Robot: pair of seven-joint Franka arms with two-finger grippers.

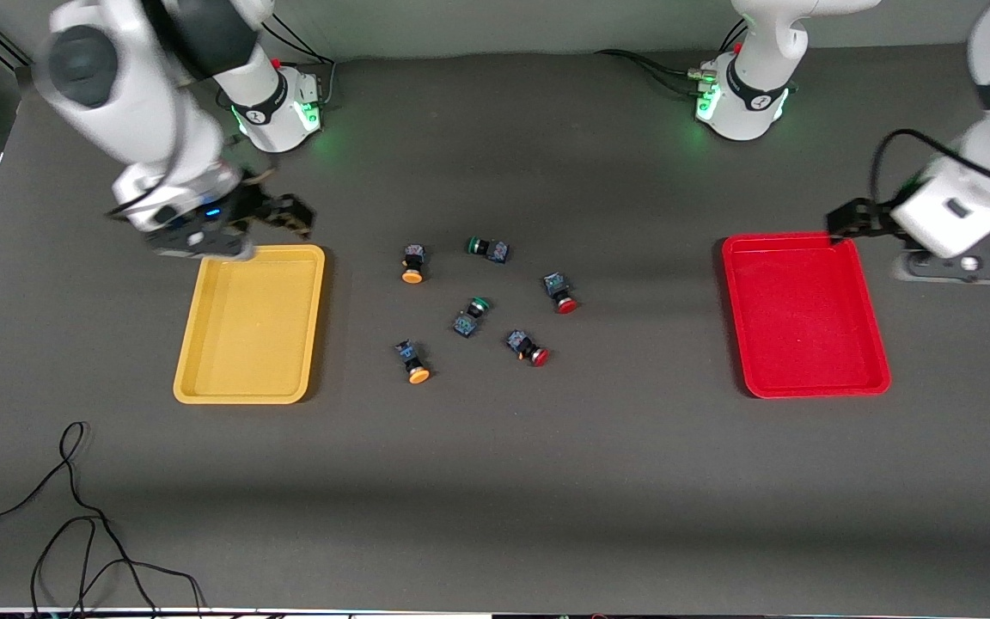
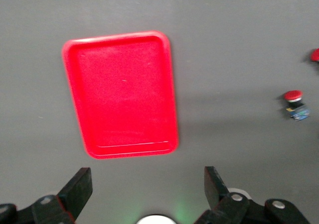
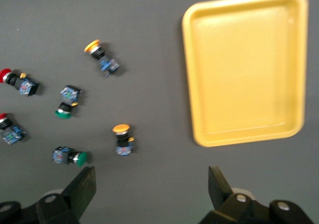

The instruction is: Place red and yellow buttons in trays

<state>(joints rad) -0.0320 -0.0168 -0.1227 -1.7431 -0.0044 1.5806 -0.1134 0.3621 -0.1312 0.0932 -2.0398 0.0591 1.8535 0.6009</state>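
Right gripper [image 1: 289,215] spread wide, empty, over the yellow tray's [image 1: 194,344] far edge; left gripper [image 1: 856,219] likewise wide over the red tray's [image 1: 877,344] far corner. All buttons loose between trays. Best begun at the farther yellow button [image 1: 412,263], closing across its dark body

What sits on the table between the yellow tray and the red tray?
In the front view, six loose buttons lie between the yellow tray and red tray: two yellow-capped, two red-capped, two green-capped. Neither tray holds any.
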